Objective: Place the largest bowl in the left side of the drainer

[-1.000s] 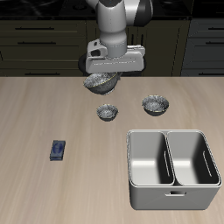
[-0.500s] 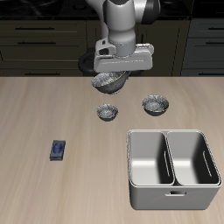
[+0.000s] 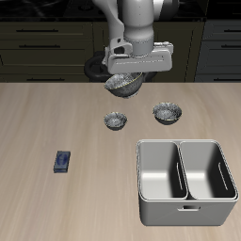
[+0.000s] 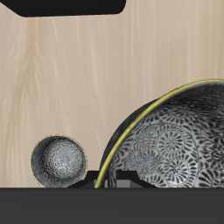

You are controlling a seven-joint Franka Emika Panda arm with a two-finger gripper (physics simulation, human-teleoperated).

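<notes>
My gripper [image 3: 129, 79] holds the largest bowl [image 3: 124, 85] up off the table [image 3: 56, 122].

I am closed on the bowl's rim (my fingers are mostly hidden behind the gripper body, so I can't say just where they pinch), and it hangs tilted above the back part of the table. The wrist view shows its patterned inside and yellowish rim [image 4: 175, 131] close up, with a small bowl [image 4: 59, 160] on the wood beside it. Below me sit the tiny bowl [image 3: 115, 120] and the mid-sized bowl [image 3: 167, 113], apart from each other. The drainer [image 3: 184, 182] stands nearer the table's front edge, well apart from my bowl. A small blue object [image 3: 62, 161] lies off to the other side.
</notes>
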